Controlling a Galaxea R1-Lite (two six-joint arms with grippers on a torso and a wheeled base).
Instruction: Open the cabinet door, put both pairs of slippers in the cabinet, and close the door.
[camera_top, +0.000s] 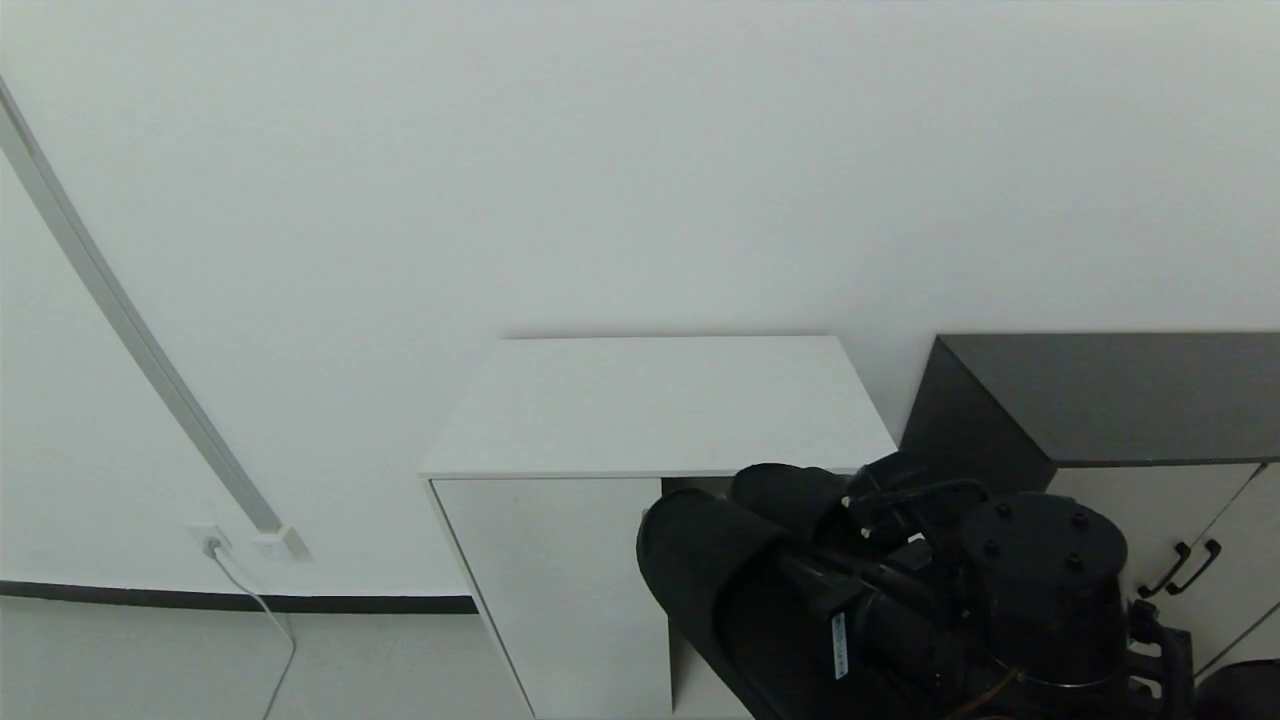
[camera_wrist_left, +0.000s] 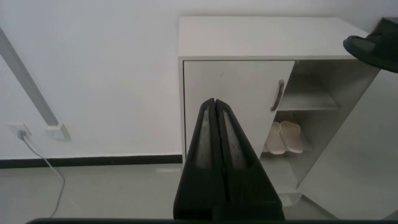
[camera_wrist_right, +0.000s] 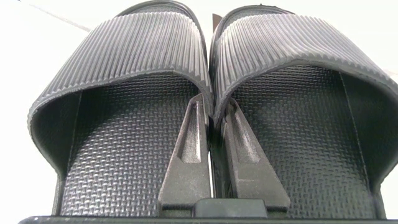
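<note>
right gripper (camera_wrist_right: 214, 107) pinches black slippers (camera_wrist_right: 143, 74) at the open cabinet (camera_top: 650, 410) top edge; left gripper (camera_wrist_left: 214, 106) pressed together.

A white wall (camera_top: 640, 150) with a dark baseboard (camera_top: 230, 601), a wall socket (camera_top: 210, 540) and a dark-topped sideboard (camera_top: 1120, 400).

Black slippers (camera_wrist_right: 208, 81): ribbed straps, textured footbeds, pair side by side, inner edges pinched between the right gripper (camera_wrist_right: 214, 102) fingers, held up near the top front edge of the white cabinet (camera_wrist_left: 261, 37). Cabinet's left door (camera_wrist_left: 236, 106) is closed, the right side open. Pale slippers (camera_wrist_left: 285, 137) sit flat on an inner shelf, ahead of the left gripper (camera_wrist_left: 214, 102).
</note>
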